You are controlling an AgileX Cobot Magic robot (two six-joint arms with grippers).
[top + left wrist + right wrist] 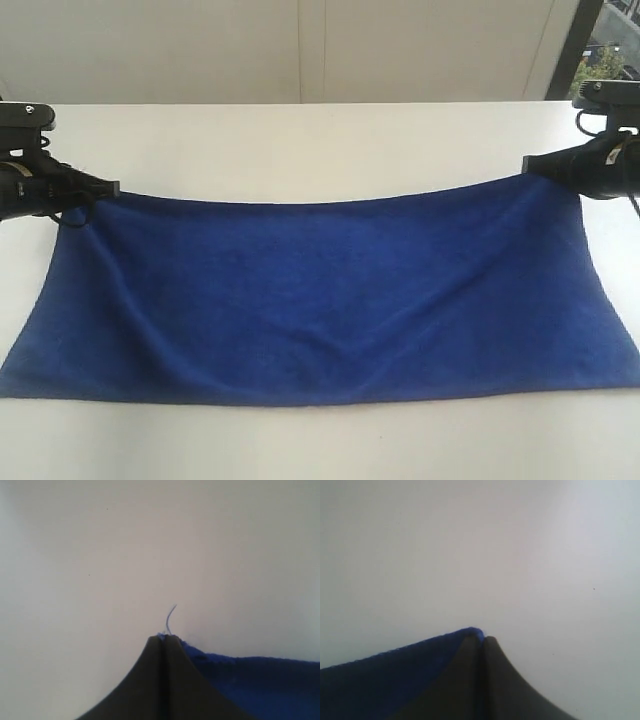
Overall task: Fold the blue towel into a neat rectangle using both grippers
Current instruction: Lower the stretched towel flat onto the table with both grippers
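Left end effector (114, 187) and right end effector (528, 164) clamp blue towel (320, 300) corners.

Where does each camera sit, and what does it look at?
Exterior view: off the arms, facing the white table and blue towel; left gripper and right gripper pinch its far corners.
Left wrist view: on the left arm, past shut fingers to a towel corner, loose thread.
Right wrist view: right arm, shut fingers, other corner.
Shared: towel, table.

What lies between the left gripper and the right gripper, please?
Only the blue towel: its far edge spans from the left gripper to the right gripper, each shut on a corner; the exterior view shows it.
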